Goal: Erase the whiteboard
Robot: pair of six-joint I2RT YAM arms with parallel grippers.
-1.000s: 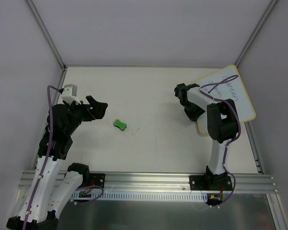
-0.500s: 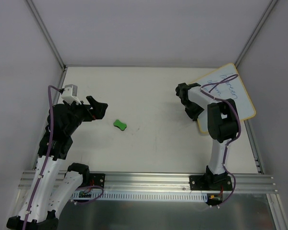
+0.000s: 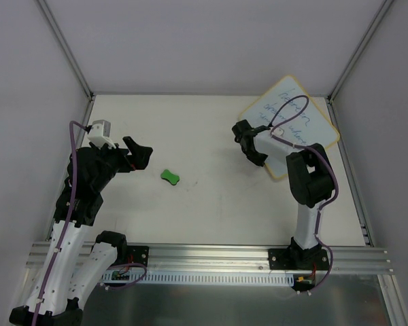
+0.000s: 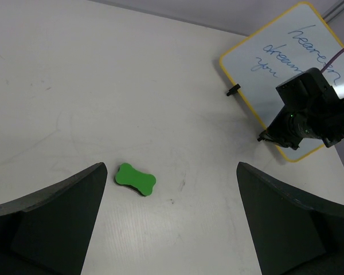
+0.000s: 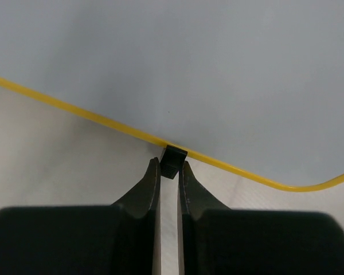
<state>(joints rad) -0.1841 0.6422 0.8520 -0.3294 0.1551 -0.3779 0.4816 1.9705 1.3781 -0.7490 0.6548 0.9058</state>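
Note:
The whiteboard (image 3: 300,124) lies flat at the far right of the table, with a yellow frame and blue handwriting; it also shows in the left wrist view (image 4: 286,63). My right gripper (image 3: 260,157) is at the board's left edge. In the right wrist view its jaws (image 5: 169,169) are shut on a small black foot (image 5: 173,161) under the yellow frame. The green bone-shaped eraser (image 3: 170,177) lies on the table left of centre. My left gripper (image 3: 139,155) hovers open just left of it, with the eraser (image 4: 135,179) near its left finger.
White walls enclose the table on the left, back and right. The board's second black foot (image 4: 234,90) sticks out from its left edge. The right arm (image 4: 315,112) shows in the left wrist view. A metal rail (image 3: 211,255) runs along the near edge.
My right gripper has pulled the whiteboard to the left and turned it, so the board now sits farther from the right wall. The left arm and the eraser have not moved.

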